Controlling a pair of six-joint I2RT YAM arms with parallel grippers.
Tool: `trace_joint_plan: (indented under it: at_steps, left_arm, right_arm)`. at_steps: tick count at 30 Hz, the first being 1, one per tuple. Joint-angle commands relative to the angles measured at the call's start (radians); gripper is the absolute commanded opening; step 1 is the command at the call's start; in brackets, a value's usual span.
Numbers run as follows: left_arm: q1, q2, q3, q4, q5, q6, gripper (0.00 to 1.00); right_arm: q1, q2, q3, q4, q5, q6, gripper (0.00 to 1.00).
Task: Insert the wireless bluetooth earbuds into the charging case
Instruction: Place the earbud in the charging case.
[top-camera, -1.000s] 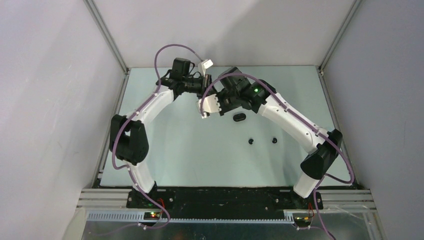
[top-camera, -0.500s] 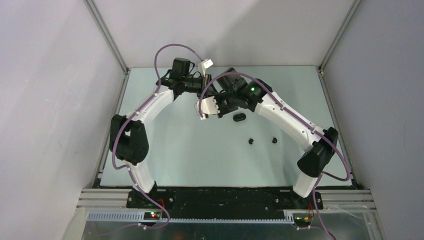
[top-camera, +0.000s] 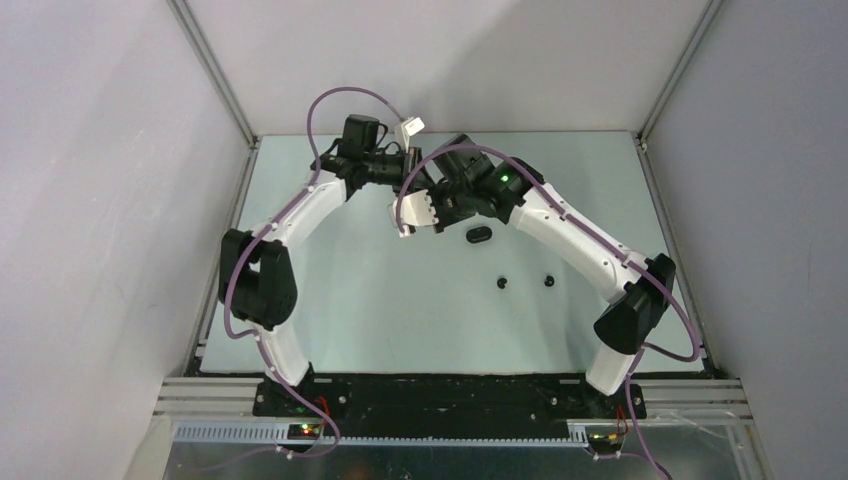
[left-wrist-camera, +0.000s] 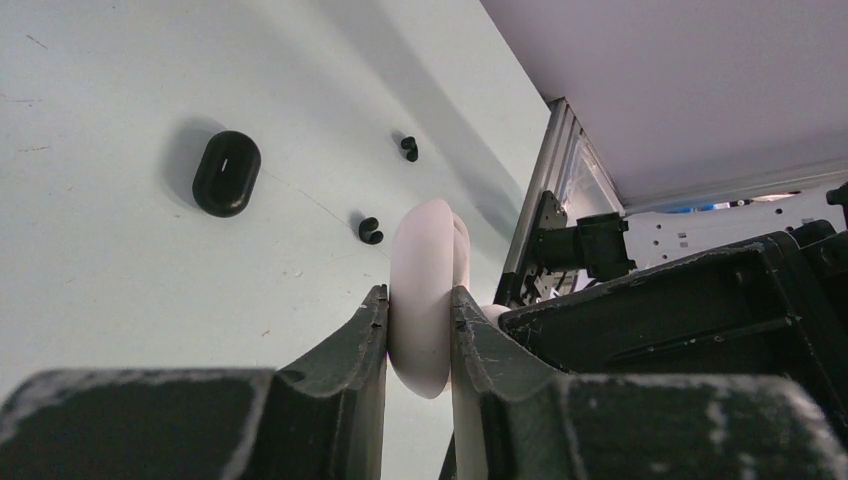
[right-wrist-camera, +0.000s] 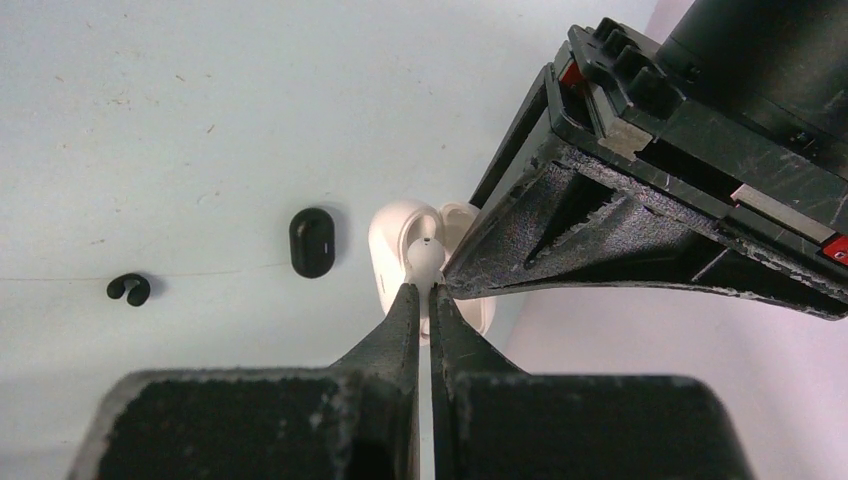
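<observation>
Pale green surface spreads beneath both arms, and nearest us our left gripper (left-wrist-camera: 419, 303) pinches the white charging case (left-wrist-camera: 425, 245) on edge. Our right gripper (right-wrist-camera: 421, 292), pressed together on a white earbud (right-wrist-camera: 424, 256), holds it at that case's open side. Beyond the grippers, a black case (right-wrist-camera: 311, 242) and two black earbuds (left-wrist-camera: 371, 230) lie apart on the surface.
</observation>
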Motion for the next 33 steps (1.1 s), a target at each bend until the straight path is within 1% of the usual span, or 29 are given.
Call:
trace_joint_plan:
  at_steps: [1, 7, 16, 24, 28, 33]
  left_arm:
    - [0.002, -0.032, 0.008, 0.022, 0.039, -0.003, 0.00]
    - [0.002, -0.041, 0.006, 0.022, 0.036, 0.004, 0.00]
    - [0.001, -0.052, 0.008, 0.022, 0.067, 0.015, 0.00]
    - [0.001, -0.050, 0.011, 0.020, 0.091, 0.020, 0.00]
    - [0.001, -0.047, 0.013, 0.022, 0.099, 0.020, 0.00]
    - [0.001, -0.049, 0.012, 0.023, 0.104, 0.021, 0.00]
  right_arm:
    - [0.009, -0.006, 0.048, 0.028, 0.021, -0.024, 0.00]
    - [0.005, 0.003, 0.034, 0.025, 0.023, -0.026, 0.00]
    - [0.003, 0.005, -0.008, 0.041, 0.013, -0.050, 0.00]
    - [-0.005, 0.008, -0.026, 0.024, -0.039, -0.073, 0.00]
    - [-0.004, 0.009, -0.059, 0.052, -0.007, -0.102, 0.00]
    - [0.000, -0.010, -0.124, 0.127, 0.040, -0.136, 0.00]
